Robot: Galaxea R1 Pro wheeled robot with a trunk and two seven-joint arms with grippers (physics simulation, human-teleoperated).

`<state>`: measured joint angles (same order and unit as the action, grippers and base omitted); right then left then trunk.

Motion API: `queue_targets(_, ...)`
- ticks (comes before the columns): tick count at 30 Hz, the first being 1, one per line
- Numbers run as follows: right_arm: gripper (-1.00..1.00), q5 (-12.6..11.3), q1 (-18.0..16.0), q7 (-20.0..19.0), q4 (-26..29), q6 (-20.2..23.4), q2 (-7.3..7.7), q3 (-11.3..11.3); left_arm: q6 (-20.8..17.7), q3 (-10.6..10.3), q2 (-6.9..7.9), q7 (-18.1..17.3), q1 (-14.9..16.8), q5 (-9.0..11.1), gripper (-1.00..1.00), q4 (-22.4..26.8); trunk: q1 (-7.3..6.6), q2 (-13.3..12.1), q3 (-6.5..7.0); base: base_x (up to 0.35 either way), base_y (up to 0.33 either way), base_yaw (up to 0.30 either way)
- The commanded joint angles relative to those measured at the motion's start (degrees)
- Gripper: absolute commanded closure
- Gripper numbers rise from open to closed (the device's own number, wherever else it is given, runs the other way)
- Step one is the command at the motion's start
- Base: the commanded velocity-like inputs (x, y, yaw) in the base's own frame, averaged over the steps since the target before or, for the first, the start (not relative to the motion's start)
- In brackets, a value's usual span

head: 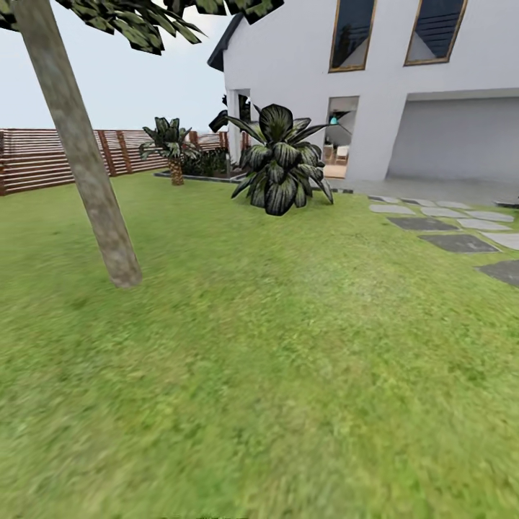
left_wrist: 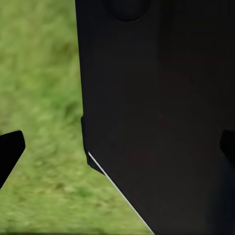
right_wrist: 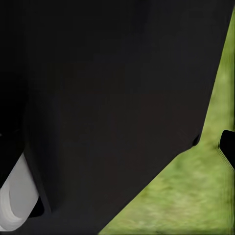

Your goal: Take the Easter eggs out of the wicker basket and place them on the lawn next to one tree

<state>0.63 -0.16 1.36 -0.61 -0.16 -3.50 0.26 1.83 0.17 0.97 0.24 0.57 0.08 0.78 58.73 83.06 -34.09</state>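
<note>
I see lawn point(head: 288, 375) and a tree point(head: 79, 158) but no basket; I may drive astray; both grippers' jaws look parted, empty.

Dark robot body panel point(right_wrist: 112, 98) dominates frame. Lawn point(right_wrist: 196, 196) strip lower right. Black fingertip point(right_wrist: 227, 147) at right edge. White part point(right_wrist: 17, 200) lower left.
</note>
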Motion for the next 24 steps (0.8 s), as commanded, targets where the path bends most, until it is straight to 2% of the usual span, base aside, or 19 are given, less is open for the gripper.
queue_targets(1, -1.0, 0.07, -0.02, 0.14, -0.06, -0.02, -0.01, 0.02, 0.19, 0.01, 0.0, 0.02, 0.04, 0.01, -1.0, -0.07, 0.0, 0.02, -0.07, 0.0, 0.0, 0.254)
queue_targets(24, -1.0, 0.07, -0.02, 0.13, -0.18, -0.02, -0.06, 0.04, 0.19, 0.01, 0.0, 0.02, 0.04, 0.0, -1.0, -0.07, 0.0, 0.02, -0.74, 0.0, 0.0, 0.254)
